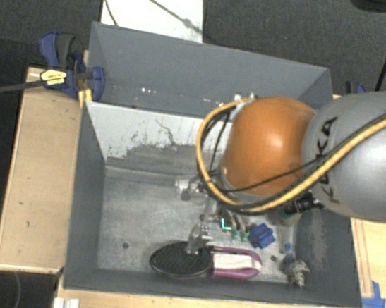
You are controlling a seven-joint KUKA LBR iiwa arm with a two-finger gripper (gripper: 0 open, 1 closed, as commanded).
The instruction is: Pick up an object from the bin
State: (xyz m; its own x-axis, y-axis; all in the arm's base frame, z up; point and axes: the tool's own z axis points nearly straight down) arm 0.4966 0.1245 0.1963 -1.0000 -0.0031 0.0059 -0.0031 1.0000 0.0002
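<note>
Looking down into the bin (pixel 88 192), I see the gripper (pixel 199 243) low over the front of the floor. Its tip is at the back rim of a black round disc (pixel 176 261) that lies flat near the front wall.

- Disc: my guess is thin, light and stiff, with a textured top. Lying flat on bare metal, it will likely skid rather than lift. I would pinch across the rim at the back edge.
- White-and-magenta packet (pixel 236 264) sits just right of the disc, touching it or nearly. It may crowd a grip on that side.
- Small blue piece (pixel 260 235) and green bits (pixel 229 224) lie behind the packet.
- Gripper: I cannot tell whether it is spread or pressed together, nor whether it touches the disc. Nothing visibly held.
</note>
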